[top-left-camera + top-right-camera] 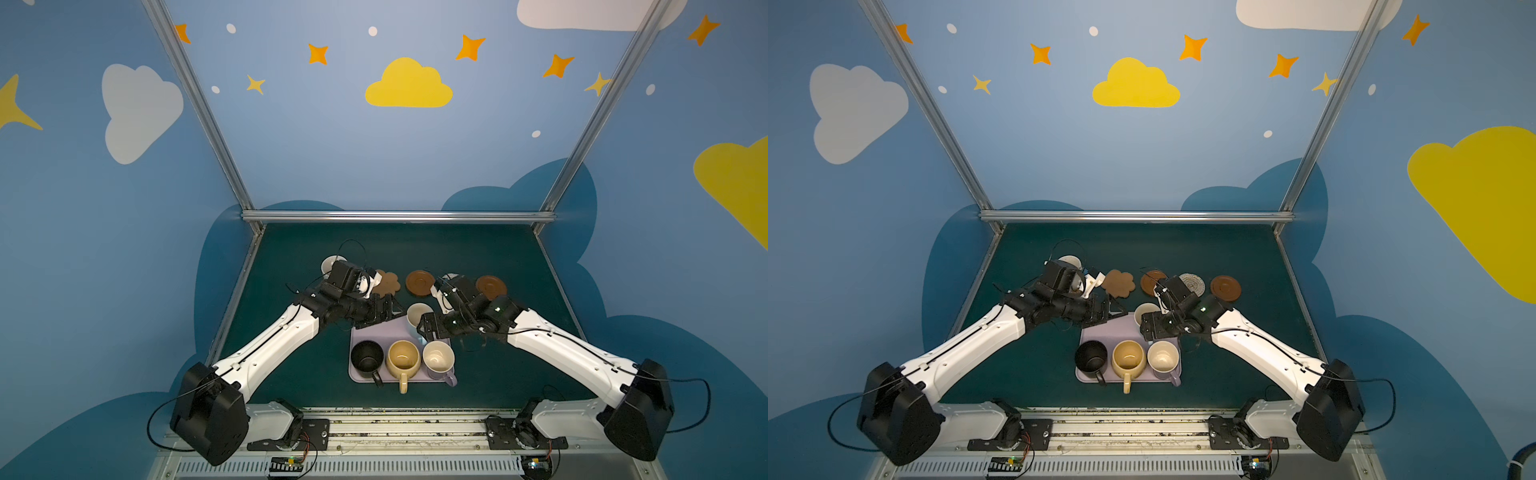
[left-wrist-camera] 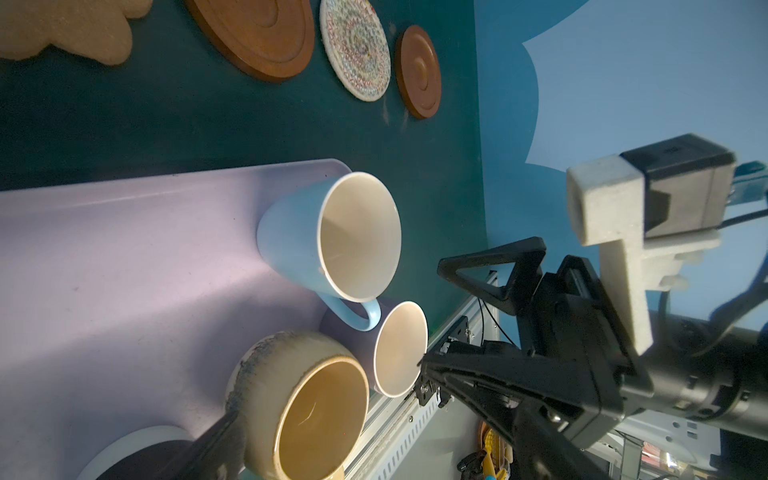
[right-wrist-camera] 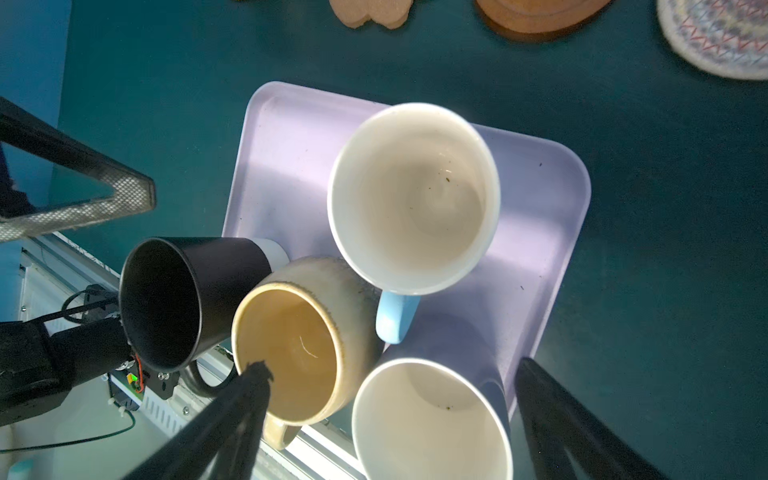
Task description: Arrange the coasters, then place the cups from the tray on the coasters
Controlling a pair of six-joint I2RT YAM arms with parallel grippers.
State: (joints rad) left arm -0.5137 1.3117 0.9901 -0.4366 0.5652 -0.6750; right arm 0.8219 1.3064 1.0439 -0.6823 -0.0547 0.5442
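So four mugs were still sitting on the tray (image 1: 384,334), which lay in the lower middle of both top views on the green desk (image 1: 478,257). Along the tray's near edge, left to right, stood the black mug (image 1: 367,358), the yellow mug (image 1: 403,357) and the purple mug (image 1: 437,357), packed close together with their handles pointing toward the bottom of the frame. The blue mug (image 1: 417,313) stood upright behind them at the tray's upper right corner. The fifth one, the cream mug (image 1: 1070,262), was off the tray, up and to the left, mostly hidden behind the left arm, so I honestly couldn't tell what it was sitting on. The coasters lay in a row above the tray, each apart from the next: from the left, the flower coaster (image 1: 389,282), a brown coaster (image 1: 419,282), the pale woven coaster (image 1: 1194,284) half covered by the right arm, and a second brown coaster (image 1: 491,286) on the far right, all four bare. The left gripper (image 1: 390,307) hung at the tray's upper left corner, jaws spread wide, nothing in them. The right gripper (image 3: 392,368) was over the right side of the tray, above the purple mug, jaws also spread wide and clear of every mug as far as I could see.
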